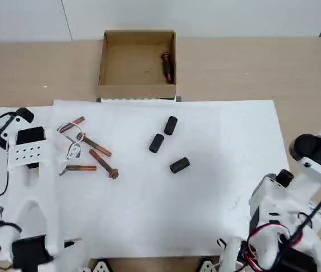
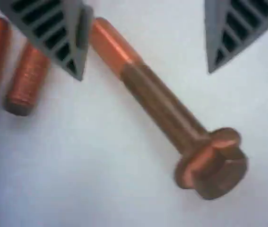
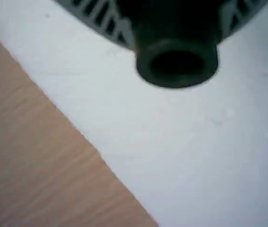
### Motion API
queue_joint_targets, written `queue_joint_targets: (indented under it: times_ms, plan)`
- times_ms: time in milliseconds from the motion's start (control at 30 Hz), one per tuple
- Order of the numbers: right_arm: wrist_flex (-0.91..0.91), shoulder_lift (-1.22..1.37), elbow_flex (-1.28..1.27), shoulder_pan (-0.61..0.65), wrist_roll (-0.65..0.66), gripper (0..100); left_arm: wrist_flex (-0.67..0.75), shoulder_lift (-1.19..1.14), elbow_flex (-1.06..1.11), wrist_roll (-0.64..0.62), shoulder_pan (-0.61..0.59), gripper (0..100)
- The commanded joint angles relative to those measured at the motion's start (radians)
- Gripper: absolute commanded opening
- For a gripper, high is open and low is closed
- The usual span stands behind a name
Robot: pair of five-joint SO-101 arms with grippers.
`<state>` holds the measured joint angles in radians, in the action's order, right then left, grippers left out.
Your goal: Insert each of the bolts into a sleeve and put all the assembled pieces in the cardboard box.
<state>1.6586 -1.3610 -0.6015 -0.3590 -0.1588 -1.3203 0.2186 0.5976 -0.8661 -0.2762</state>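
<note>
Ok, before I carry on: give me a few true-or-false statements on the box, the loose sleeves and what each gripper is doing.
1. The cardboard box holds one assembled piece. True.
2. The left gripper is shut on a bolt. False: it is open, its fingers either side of the bolt, which lies on the white mat.
3. Three sleeves lie loose on the mat. True.
4. The right gripper is empty. False: it holds a black sleeve.
</note>
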Motion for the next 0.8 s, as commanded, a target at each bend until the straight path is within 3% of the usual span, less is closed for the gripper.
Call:
queue_joint_targets:
  times_ms: [0, 333, 633, 767]
  plan:
    - [-0.021, -0.004, 0.003, -0.001, -0.015, 0.3, 0.017, -0.063, -0.018, -0.005, -0.003, 16]
    - [-0.021, -0.004, 0.003, -0.001, -0.015, 0.3, 0.017, -0.222, -0.191, -0.008, -0.005, 16]
    - [-0.021, -0.001, 0.002, -0.001, -0.014, 0.3, 0.017, -0.338, -0.208, -0.008, -0.014, 16]
    - [-0.021, 0.002, 0.002, -0.001, -0.014, 0.3, 0.069, -0.373, -0.205, -0.003, -0.078, 4]
